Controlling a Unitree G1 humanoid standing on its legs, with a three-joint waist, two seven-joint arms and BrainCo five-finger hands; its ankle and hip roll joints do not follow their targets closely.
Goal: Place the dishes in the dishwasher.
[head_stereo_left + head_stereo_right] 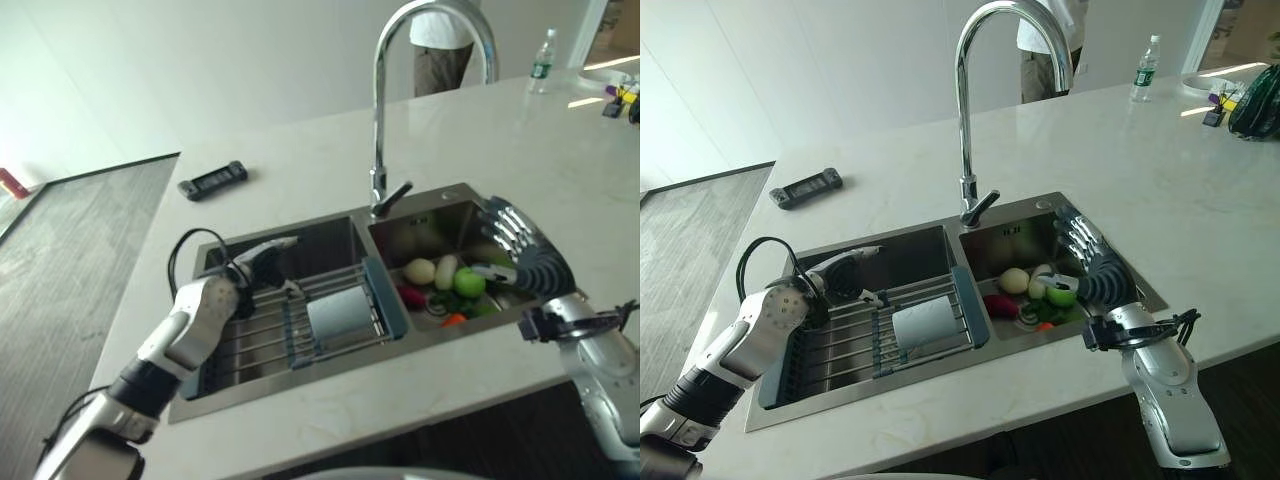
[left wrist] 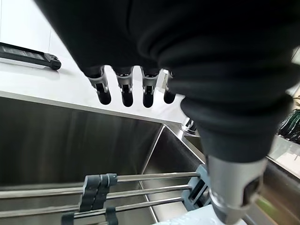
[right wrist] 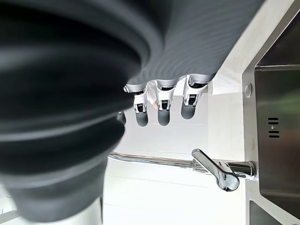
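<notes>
Two robot hands at sink, both open, holding nothing. Left robot hand (image 1: 845, 268) over left basin, just beside pale dish (image 1: 925, 322) on drying rack (image 1: 840, 338); dish lies toward divider. Right robot hand (image 1: 1090, 255) hovers over produce (image 1: 1050, 290), farther off. Left nearer.

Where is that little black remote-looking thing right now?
The black remote lies on the white counter, on the robot's left, beyond the sink's left basin and left of the tap.
</notes>
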